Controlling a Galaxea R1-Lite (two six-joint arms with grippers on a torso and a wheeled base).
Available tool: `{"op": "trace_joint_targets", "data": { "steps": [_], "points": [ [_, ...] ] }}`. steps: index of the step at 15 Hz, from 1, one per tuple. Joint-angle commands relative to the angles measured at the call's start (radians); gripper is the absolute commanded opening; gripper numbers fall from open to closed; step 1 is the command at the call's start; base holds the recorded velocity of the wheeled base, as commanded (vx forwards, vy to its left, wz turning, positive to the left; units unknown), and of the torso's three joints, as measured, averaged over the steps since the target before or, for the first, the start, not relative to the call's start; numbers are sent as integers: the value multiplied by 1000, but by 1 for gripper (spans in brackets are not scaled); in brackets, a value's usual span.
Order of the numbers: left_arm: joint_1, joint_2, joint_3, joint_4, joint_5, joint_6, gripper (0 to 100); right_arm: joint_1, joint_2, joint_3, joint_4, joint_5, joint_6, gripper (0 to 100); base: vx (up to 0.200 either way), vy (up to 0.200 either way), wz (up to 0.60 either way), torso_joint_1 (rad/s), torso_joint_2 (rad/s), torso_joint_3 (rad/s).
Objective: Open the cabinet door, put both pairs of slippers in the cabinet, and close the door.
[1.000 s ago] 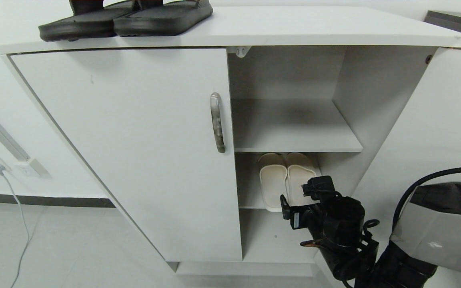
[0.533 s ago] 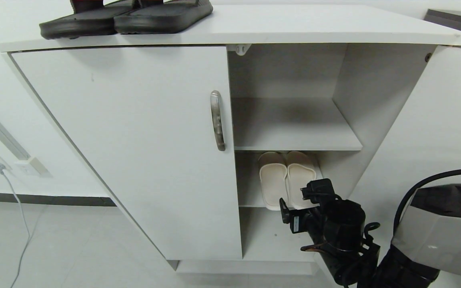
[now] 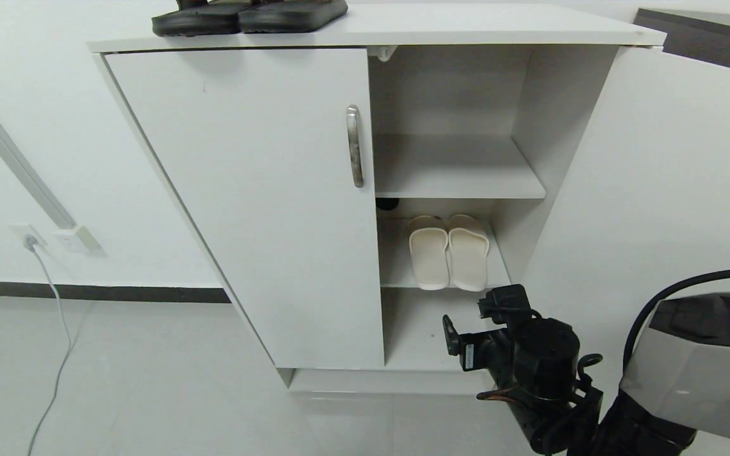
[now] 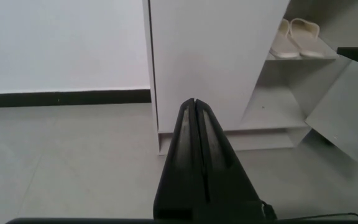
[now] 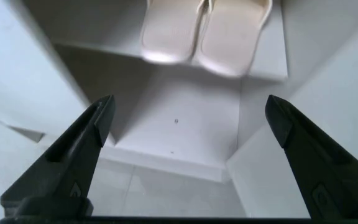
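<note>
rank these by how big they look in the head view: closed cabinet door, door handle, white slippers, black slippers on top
1. closed cabinet door, by far the largest
2. white slippers and black slippers: about alike; the black pair is cut off at the picture's edge, so I won't rank them
3. door handle, smallest

I count one cabinet [image 3: 466, 25] with two doors, a shut door [image 3: 257, 190] and an open door [image 3: 656, 177], and one handle [image 3: 355, 146]. There are four slippers in two pairs: one black pair [image 3: 248, 14] and one cream pair [image 3: 448, 251]. Inside I see three shelf levels [image 3: 454, 168]. I have two tools, the left tool [image 4: 194, 102] and the right tool [image 3: 473, 316]. The wall has two sockets [image 3: 26, 235].
</note>
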Motion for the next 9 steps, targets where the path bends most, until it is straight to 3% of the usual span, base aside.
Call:
{"op": "trace_joint_targets", "data": {
  "steps": [1,9],
  "points": [
    [0,1,0,-1,0,-1,0,1,9,4,-9,-1,-1,100,0,0,0,0,0,0],
    [0,1,0,-1,-2,2,0,1,9,18,-24,-2,-2,100,0,0,0,0,0,0]
  ]
}}
